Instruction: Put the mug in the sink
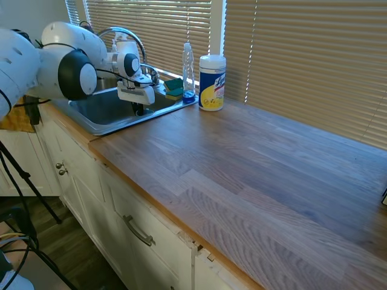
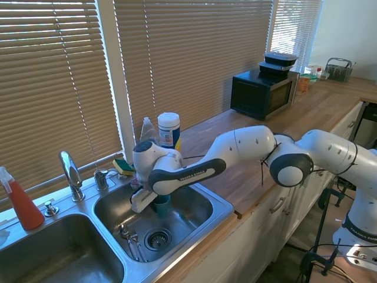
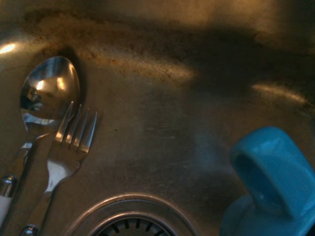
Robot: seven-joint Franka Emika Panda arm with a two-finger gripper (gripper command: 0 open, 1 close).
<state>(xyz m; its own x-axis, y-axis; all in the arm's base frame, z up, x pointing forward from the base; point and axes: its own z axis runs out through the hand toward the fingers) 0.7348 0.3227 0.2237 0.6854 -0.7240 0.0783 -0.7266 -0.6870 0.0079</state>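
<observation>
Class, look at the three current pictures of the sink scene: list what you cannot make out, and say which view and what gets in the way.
- Mug: first exterior view, hidden by the arm and sink wall.
- Tool fingers: second exterior view, covered by the tool's body; open or shut unknown.
- Whether the mug touches the basin floor: not clear in any view.
- Spoon and fork handles: wrist view, cut off by the edge.
- Canister label: first exterior view, print too small.

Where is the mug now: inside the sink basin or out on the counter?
Inside. The mug sits upright below the sink rim, under the gripper, near the drain.
</observation>
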